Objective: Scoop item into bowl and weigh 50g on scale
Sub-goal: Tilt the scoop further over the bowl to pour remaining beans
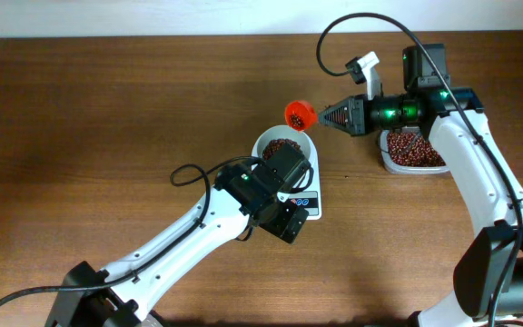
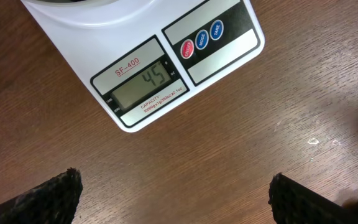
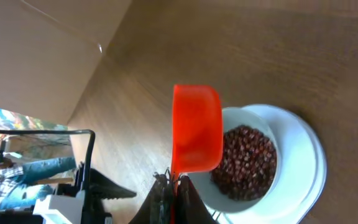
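Note:
The white bowl (image 1: 303, 138) holds reddish-brown beans (image 1: 281, 145) and stands on the white scale (image 1: 312, 173). In the left wrist view the scale (image 2: 166, 68) reads 45 on its display (image 2: 143, 86). My right gripper (image 1: 327, 115) is shut on the handle of an orange scoop (image 1: 299, 114), held above the bowl's far rim; in the right wrist view the scoop (image 3: 196, 127) is tipped beside the bowl (image 3: 291, 149) and its beans (image 3: 244, 162). My left gripper (image 2: 176, 193) is open and empty above the table, in front of the scale.
A clear plastic tub (image 1: 413, 151) full of beans stands to the right of the scale, under my right arm. My left arm (image 1: 198, 227) lies across the table's front, its wrist over the scale's front edge. The brown wooden table (image 1: 107, 118) surrounds everything.

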### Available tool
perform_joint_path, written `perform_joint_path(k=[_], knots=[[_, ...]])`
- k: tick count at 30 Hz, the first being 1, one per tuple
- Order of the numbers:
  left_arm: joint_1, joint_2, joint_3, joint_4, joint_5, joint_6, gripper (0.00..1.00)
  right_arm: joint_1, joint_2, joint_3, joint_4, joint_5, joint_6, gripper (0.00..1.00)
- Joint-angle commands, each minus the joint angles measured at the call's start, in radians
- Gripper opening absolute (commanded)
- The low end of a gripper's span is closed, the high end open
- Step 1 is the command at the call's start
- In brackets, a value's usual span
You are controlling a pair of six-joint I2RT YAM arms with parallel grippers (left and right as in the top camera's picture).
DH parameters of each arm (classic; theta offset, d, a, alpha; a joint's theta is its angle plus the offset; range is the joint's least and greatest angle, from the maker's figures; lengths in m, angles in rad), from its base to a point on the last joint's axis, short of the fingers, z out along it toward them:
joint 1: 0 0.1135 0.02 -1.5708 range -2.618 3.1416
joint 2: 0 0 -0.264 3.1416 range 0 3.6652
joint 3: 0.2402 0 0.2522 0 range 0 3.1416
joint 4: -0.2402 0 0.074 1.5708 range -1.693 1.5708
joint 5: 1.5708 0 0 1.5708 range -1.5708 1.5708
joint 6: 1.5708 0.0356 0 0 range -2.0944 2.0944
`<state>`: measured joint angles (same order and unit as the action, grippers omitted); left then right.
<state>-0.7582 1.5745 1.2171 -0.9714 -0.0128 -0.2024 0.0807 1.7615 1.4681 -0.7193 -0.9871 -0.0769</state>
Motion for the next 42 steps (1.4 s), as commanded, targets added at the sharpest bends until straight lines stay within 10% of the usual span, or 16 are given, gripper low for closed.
perform_joint_path(k=[1,8,22,42], knots=[[-0.003,-0.013,-0.007,0.001,-0.010,0.010,0.99,-0.005,-0.024,0.026,0.035,-0.023,0.003,0.04],[-0.003,-0.013,-0.007,0.001,-0.010,0.010,0.99,0.011,-0.024,0.026,0.042,-0.007,-0.103,0.04],[-0.003,-0.013,-0.007,0.001,-0.010,0.010,0.99,0.243,-0.055,0.026,-0.048,0.632,-0.415,0.04],[-0.003,-0.013,-0.007,0.001,-0.010,0.010,0.99,0.279,-0.063,0.027,-0.025,0.652,-0.510,0.04]])
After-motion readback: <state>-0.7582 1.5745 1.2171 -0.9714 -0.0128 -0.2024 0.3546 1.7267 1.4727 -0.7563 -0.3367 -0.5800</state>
